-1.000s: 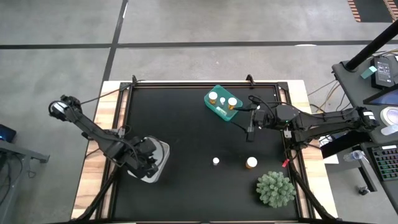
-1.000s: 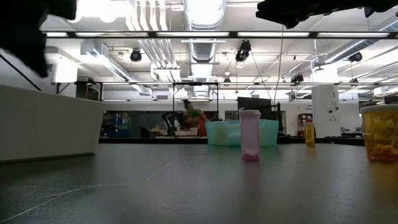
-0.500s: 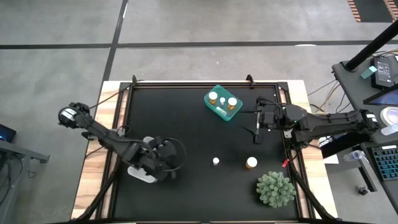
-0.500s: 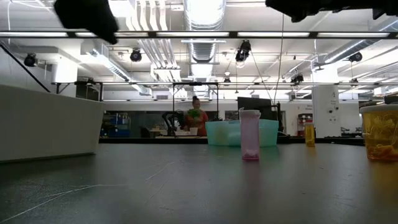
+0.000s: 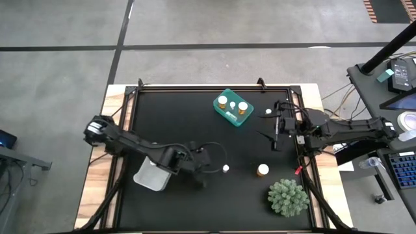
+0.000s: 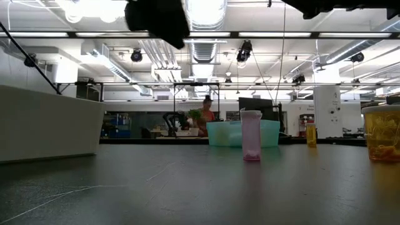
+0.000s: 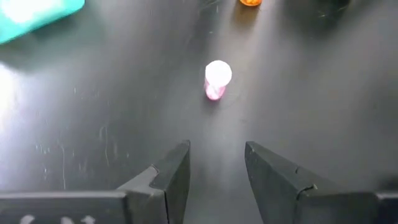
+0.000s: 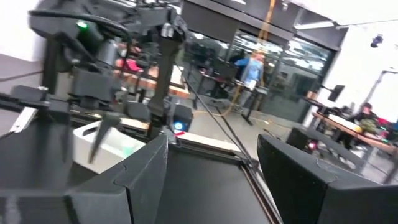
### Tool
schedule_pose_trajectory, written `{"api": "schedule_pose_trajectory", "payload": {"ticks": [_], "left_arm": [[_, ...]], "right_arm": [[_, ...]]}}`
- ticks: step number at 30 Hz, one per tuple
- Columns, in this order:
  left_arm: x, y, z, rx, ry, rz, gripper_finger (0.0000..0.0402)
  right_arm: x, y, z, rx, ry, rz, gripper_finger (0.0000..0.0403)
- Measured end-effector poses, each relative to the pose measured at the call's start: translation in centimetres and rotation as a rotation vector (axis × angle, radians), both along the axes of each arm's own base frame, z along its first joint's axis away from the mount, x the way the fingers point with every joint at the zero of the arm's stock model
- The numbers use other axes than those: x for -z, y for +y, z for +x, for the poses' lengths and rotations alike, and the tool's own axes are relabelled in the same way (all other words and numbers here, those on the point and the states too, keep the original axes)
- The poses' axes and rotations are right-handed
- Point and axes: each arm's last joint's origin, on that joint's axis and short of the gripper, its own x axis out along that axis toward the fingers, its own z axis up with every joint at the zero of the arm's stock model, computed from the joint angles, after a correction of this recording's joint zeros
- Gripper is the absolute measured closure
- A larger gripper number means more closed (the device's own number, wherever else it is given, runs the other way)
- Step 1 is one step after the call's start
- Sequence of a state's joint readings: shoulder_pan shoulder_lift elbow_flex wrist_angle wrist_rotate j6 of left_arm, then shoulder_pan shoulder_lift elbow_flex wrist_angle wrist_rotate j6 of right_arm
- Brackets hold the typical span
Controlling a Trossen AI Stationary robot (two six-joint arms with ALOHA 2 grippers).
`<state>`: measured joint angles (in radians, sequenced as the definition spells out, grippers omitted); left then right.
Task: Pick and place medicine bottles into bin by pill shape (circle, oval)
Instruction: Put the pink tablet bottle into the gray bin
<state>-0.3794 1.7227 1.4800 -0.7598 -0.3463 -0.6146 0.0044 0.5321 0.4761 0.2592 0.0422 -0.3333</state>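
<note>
One small pink bottle (image 7: 217, 79) lies ahead of the left gripper's (image 7: 216, 180) spread, empty fingers; next, lower and pinch it.

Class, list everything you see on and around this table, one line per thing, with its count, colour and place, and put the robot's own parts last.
Teal bin: one, far centre of the mat, holding three white-capped bottles.
Small pink bottle: one, white cap, standing mid-mat.
Amber bottle: one, white cap, right of the pink one.
White bin: one, near left of the mat.
Green spiky plant: one, near right corner.
Small white object: one, right of the teal bin; cannot tell what it is.
Black mat: one, covering the table.
Left gripper: jaws open, aimed at the pink bottle.
Right gripper: jaws open, raised at right.
</note>
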Motion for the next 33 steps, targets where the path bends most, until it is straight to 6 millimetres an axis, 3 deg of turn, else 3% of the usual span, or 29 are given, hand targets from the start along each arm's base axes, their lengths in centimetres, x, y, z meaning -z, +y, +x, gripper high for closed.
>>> {"api": "schedule_pose_trajectory", "payload": {"ticks": [11,16,25,33], "left_arm": [[2.7,0.5,3.6,0.079,-0.005,0.066,0.0265],[3.3,0.6,4.3,0.08,-0.019,0.065,0.0265],[3.2,1.0,4.6,0.078,-0.038,0.056,0.0264],[4.9,0.8,6.7,0.17,-0.175,0.07,0.0217]], "right_arm": [[0.0,0.1,-1.2,-0.048,-0.048,-0.027,0.0163],[-0.4,0.1,-2.4,-0.047,-0.103,-0.025,0.0163],[-0.5,0.1,-2.6,-0.047,-0.114,-0.022,0.0163],[-0.4,0.1,-2.6,-0.047,-0.11,-0.022,0.0163]]}}
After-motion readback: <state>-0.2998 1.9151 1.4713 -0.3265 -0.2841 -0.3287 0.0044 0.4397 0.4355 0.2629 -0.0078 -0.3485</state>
